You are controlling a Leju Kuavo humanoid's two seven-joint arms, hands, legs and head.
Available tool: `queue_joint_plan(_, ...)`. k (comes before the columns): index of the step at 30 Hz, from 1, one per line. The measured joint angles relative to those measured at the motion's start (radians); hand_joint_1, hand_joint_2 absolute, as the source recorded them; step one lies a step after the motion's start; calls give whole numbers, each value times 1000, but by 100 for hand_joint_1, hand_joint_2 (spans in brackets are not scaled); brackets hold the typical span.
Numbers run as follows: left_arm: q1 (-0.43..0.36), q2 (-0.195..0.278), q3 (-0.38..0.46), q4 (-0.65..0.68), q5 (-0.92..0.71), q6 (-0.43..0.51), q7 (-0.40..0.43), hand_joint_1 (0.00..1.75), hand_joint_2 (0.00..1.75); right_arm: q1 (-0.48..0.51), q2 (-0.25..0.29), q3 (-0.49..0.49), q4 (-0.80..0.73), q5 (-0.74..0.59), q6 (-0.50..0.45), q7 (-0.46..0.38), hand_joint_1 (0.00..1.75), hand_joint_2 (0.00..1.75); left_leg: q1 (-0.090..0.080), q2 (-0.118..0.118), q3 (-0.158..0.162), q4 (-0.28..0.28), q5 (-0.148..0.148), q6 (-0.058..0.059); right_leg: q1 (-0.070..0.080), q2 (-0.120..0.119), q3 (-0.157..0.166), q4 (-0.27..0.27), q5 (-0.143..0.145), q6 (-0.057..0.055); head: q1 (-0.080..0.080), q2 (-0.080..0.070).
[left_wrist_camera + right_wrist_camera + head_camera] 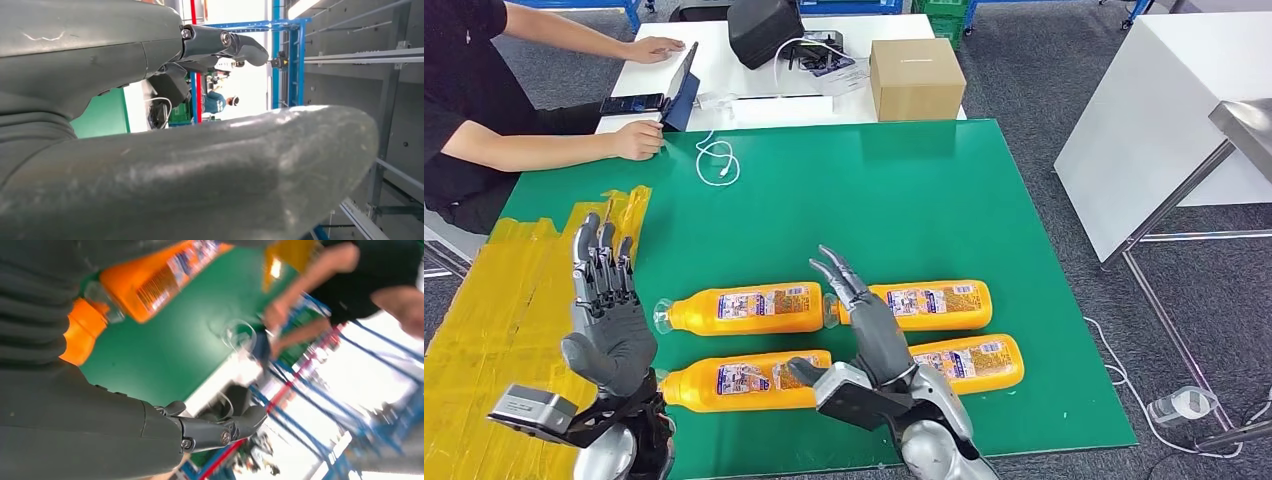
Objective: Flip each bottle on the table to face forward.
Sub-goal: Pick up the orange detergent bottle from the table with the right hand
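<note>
Left hand (607,305) was raised at 8 o'clock over the green table mat (904,190), palm up-facing, fingers straight and slightly apart, holding nothing. Four orange plastic bottles with printed labels lay on their sides in two rows: rear-left bottle (744,308), front-left bottle (749,381), rear-right bottle (929,304), front-right bottle (974,363). Right hand (864,320) hovered at 6 o'clock between the left and right pairs, fingers extended and spread, empty. Brown cardboard box (916,78) sat at 12 o'clock.
</note>
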Motion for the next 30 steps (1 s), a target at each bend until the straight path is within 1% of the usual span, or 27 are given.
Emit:
queue_joint_plan(4, -9, -5, 7, 12, -2, -8, 0, 0, 0, -61, 2, 59, 78, 30, 4, 51, 0, 175, 0, 0, 0, 0, 0, 0, 0, 0, 0, 0, 0, 0, 0, 0)
queue_joint_plan(9, -14, -8, 13, 22, -8, -11, 0, 0, 0, -101, 8, 108, 128, 44, 5, 67, 0, 175, 0, 0, 0, 0, 0, 0, 0, 0, 0, 0, 0, 0, 0, 0)
queue_joint_plan(14, -18, -8, 18, 28, -9, -11, 0, 0, 0, -121, 11, 130, 157, 52, 5, 77, 0, 175, 0, 0, 0, 0, 0, 0, 0, 0, 0, 0, 0, 0, 0, 0)
queue_joint_plan(17, -19, -8, 23, 31, -10, -11, 0, 0, 0, -128, 10, 155, 164, 84, 8, 111, 0, 175, 0, 0, 0, 0, 0, 0, 0, 0, 0, 0, 0, 0, 0, 0)
queue_joint_plan(23, -19, -12, 37, 32, -10, -21, 0, 0, 0, -142, -6, 250, 174, 110, 52, 170, 0, 175, 0, 0, 0, 0, 0, 0, 0, 0, -1, 0, 0, 0, 0, 0)
queue_joint_plan(30, -16, -17, 55, 41, -9, -20, 0, 0, 0, -149, -37, 356, 192, 183, 64, 259, 0, 175, 0, 0, -1, 0, 0, 0, 0, 0, -1, 0, 0, 0, 0, 0)
